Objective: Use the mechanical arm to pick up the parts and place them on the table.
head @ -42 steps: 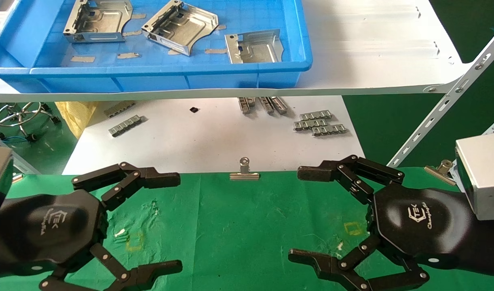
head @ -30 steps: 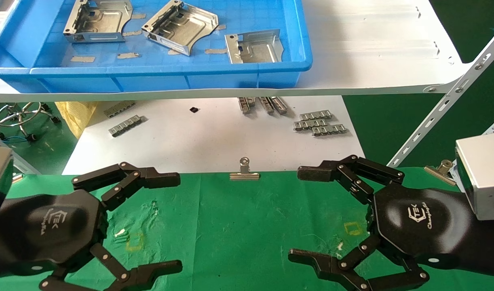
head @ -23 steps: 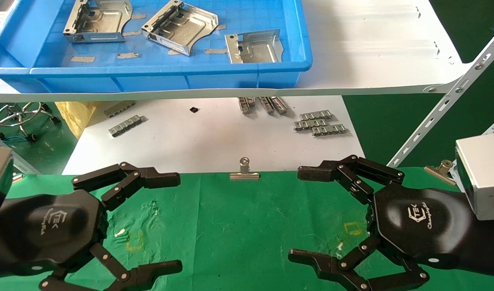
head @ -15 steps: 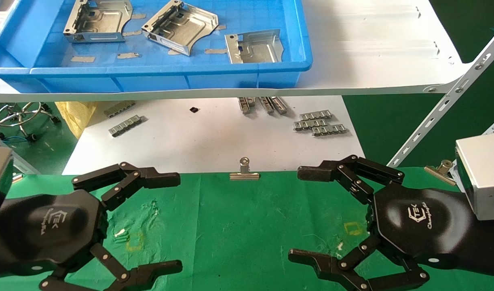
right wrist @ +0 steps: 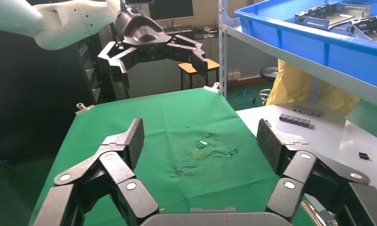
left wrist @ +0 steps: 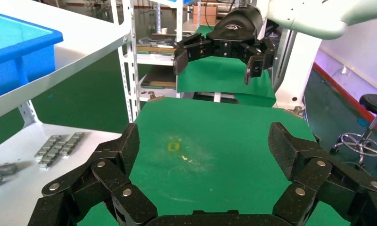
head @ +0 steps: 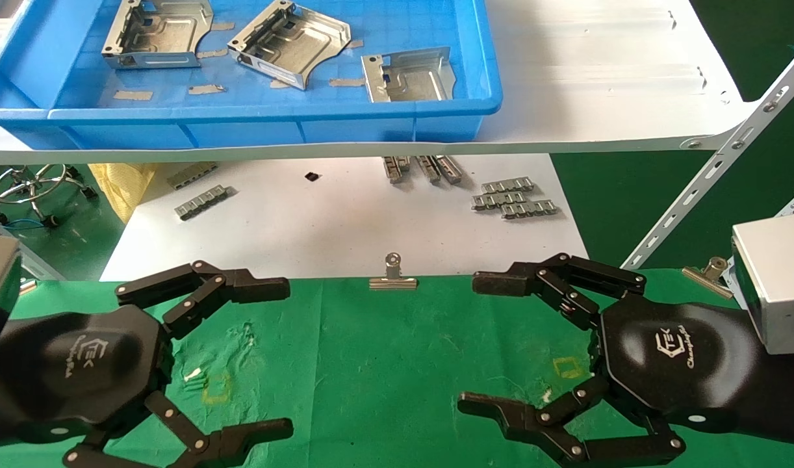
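Three shiny silver parts [head: 156, 32] [head: 290, 42] [head: 408, 75] lie in the blue bin on the upper white shelf; they also show in the right wrist view [right wrist: 328, 12]. The table [head: 384, 351] is covered in wrinkled green cloth and has no part on it. My left gripper [head: 283, 357] is open and empty above the table's left side. My right gripper [head: 468, 343] is open and empty above the right side. Each wrist view shows its own open jaws, left [left wrist: 203, 146] and right [right wrist: 200, 136], over bare green cloth, with the other arm farther off.
The blue bin [head: 241, 120] sits on a raised white shelf with a slanted bracket [head: 715, 175] at the right. Below lies a white board [head: 338, 227] with grey ribbed strips [head: 514, 198]. Binder clips [head: 392, 276] [head: 709, 270] hold the cloth's far edge. Yellow square marks [head: 216, 388] [head: 568, 367] lie on it.
My right gripper's fingers have closed slightly. The left arm and the parts have not moved.
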Action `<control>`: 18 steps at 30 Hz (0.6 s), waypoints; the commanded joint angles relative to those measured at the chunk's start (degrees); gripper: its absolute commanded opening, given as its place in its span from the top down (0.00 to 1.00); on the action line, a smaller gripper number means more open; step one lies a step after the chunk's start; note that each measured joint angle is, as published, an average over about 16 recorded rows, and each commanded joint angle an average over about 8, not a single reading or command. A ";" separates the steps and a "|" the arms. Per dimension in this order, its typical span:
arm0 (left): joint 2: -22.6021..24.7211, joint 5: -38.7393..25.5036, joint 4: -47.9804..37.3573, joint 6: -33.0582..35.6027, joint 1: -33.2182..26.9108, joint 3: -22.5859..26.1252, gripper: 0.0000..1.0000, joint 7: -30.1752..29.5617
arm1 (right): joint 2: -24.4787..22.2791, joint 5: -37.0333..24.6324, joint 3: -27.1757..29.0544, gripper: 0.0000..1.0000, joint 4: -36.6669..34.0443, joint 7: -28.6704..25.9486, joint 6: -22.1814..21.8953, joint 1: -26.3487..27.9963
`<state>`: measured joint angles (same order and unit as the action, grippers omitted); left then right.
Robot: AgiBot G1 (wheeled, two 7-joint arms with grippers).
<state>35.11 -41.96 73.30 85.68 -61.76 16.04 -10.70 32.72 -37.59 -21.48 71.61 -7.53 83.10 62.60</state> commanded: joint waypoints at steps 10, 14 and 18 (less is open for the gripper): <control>0.00 0.00 0.00 0.00 0.00 0.00 0.00 0.00 | 0.00 0.00 0.00 1.00 0.00 0.00 0.00 0.00; 0.00 0.00 0.00 0.00 0.00 0.00 0.00 0.00 | 0.00 0.00 0.00 1.00 0.00 0.00 0.00 0.00; 0.00 0.00 0.00 0.00 0.00 0.00 0.00 0.00 | 0.00 0.00 0.00 1.00 0.00 0.00 0.00 0.00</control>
<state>35.11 -41.96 73.30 85.68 -61.76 16.04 -10.70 32.72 -37.59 -21.48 71.61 -7.53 83.10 62.60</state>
